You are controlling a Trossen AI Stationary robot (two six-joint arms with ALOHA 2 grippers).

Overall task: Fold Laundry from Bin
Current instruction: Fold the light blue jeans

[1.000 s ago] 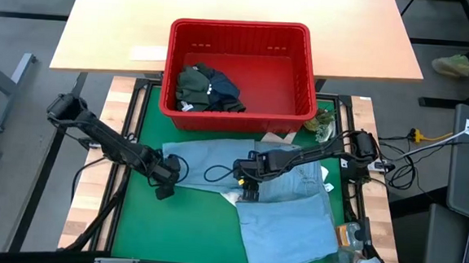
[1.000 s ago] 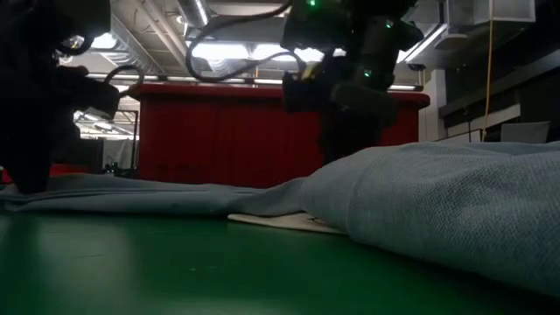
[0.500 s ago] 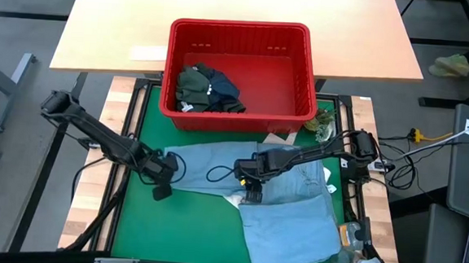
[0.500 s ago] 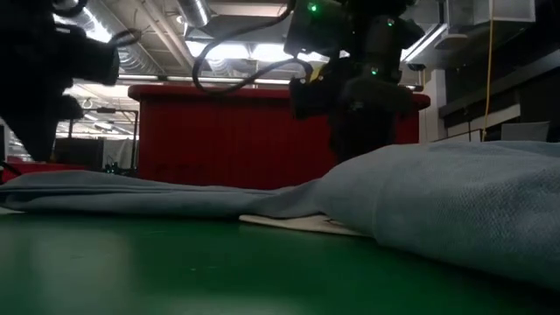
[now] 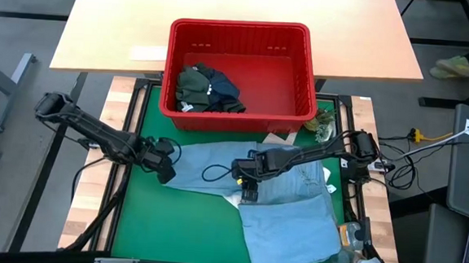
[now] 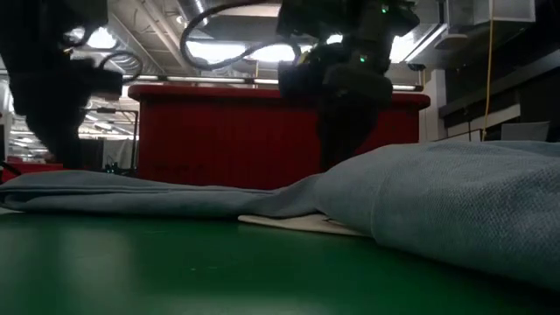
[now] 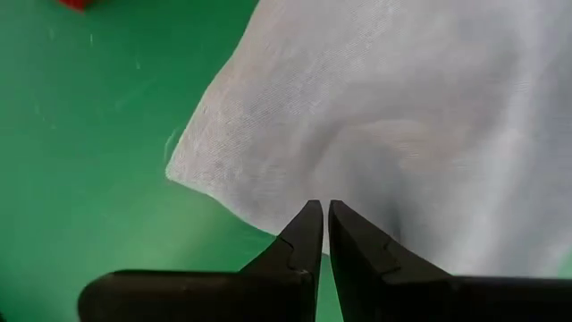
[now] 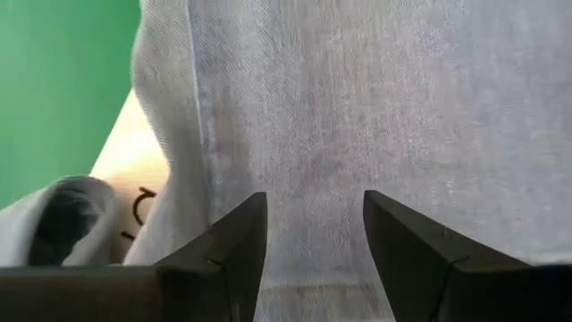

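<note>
Left gripper [image 7: 320,215]: fingers pressing together above the edge of the light blue fabric garment [image 5: 287,204].
Right gripper [image 8: 308,219]: fingers standing wide, hovering over the garment's middle.
Red slotted plastic bin [image 5: 307,71]: sitting beyond both grippers, holding dark garments [image 5: 209,87].

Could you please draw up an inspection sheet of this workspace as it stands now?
Surface: green mat, bare toward the front left; pale wooden table behind it.
Job's things: light blue garment spread on the mat; red bin behind it, holding dark garments at its left side.
Clutter: small items at the mat's front right corner; cannot tell what they are.
Grippers: left pincer shut at the garment's left edge, no cloth between its tips; right pincer open over the garment's middle.
Cables: black loops on the right arm; yellow cable on the floor at right.
Surroundings: grey floor; a person's leg and shoe at the far right.
</note>
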